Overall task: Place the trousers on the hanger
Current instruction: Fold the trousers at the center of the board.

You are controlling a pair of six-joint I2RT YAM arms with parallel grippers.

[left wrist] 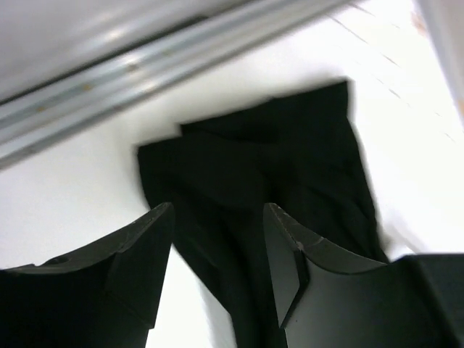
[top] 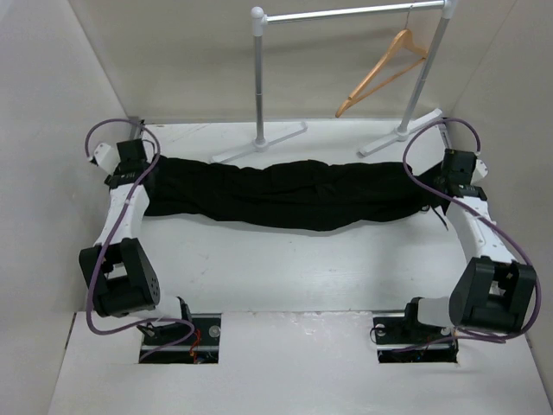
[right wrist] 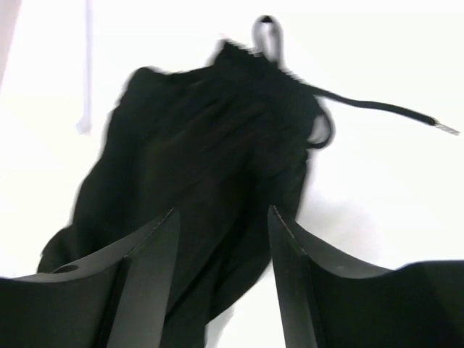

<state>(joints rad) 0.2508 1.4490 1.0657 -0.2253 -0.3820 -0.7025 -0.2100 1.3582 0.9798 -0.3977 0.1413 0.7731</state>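
The black trousers (top: 285,194) lie stretched left to right across the white table. The tan wooden hanger (top: 384,71) hangs by its hook from the metal rail at the back right. My left gripper (top: 130,169) is at the trousers' left end; in the left wrist view it (left wrist: 217,217) is open, with the leg cuffs (left wrist: 268,159) lying between and beyond the jaws. My right gripper (top: 449,177) is at the right end; in the right wrist view it (right wrist: 221,221) is open over the waistband (right wrist: 210,145), whose black drawstring (right wrist: 377,109) trails right.
A silver-grey rail (top: 354,13) on two posts (top: 259,78) with white feet (top: 259,143) stands behind the trousers. White walls close in on both sides. An aluminium strip (left wrist: 145,72) runs along the wall by the left gripper.
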